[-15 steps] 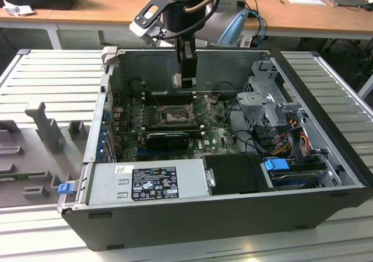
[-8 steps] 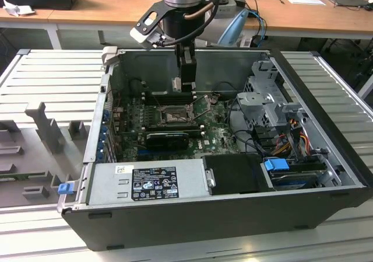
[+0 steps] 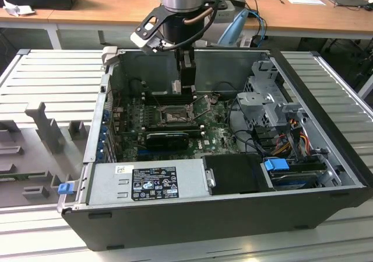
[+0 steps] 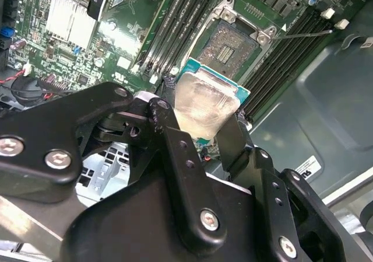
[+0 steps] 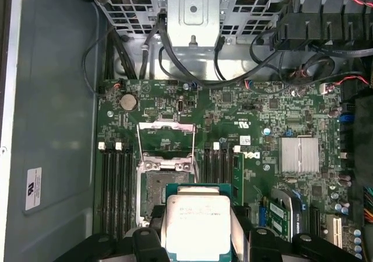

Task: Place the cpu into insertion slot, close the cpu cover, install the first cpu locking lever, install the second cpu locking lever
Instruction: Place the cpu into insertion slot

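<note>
cpu [image 5: 197, 224] gripped in my pincer [image 5: 198, 241], one black finger [image 5: 145, 240] on each of two opposite edges, jaws closed only as far as the chip's width allows. Pale silver face toward the first wrist camera, green border showing around it. Not seated: in the first wrist view the cpu overlaps one edge of the insertion slot [image 5: 158, 186], and the rest of the slot's dark contact field lies bare. Second wrist view agrees: the slot's grey-brown centre is uncovered just past the chip's edge. Exterior view puts my pincer inside the open computer case [image 3: 326, 157], fingers pointing down, above the motherboard [image 5: 262, 116] and clear of it; the slot sits just beside and below the fingertips. I cannot tell the exact gap between chip and slot. cpu cover [image 5: 165, 125] is swung up and open, its square window showing green board through it. One thin wire locking lever [image 4: 306, 34] stands out from a corner of the slot, unlatched, reaching across the memory slots [image 4: 285, 46]. Memory slots flank the insertion slot on both sides, unpopulated but for one green memory module on the heat sink's side. Ribbed silver heat sink [image 5: 300, 155] well apart from the slot. Grey power supply [image 3: 148, 183] along the case's near wall in the exterior view.
</note>
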`<action>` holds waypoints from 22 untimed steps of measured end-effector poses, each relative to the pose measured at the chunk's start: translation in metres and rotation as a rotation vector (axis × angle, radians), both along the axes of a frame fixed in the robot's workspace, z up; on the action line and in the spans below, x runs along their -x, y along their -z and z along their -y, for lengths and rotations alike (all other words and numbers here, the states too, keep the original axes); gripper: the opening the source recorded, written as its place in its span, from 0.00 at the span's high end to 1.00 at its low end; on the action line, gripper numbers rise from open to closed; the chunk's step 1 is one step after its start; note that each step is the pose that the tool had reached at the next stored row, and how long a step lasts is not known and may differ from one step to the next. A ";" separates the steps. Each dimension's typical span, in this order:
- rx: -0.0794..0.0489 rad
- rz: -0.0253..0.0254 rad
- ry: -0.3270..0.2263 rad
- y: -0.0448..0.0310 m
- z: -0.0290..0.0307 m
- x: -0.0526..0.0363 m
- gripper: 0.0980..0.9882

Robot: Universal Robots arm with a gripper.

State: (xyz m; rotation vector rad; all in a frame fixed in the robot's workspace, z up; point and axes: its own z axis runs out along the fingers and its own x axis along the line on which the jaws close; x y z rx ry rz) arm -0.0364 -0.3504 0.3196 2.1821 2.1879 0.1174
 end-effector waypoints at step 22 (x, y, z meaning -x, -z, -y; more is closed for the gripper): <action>0.000 -0.0004 0.004 0.0397 -0.0026 -0.0001 0.52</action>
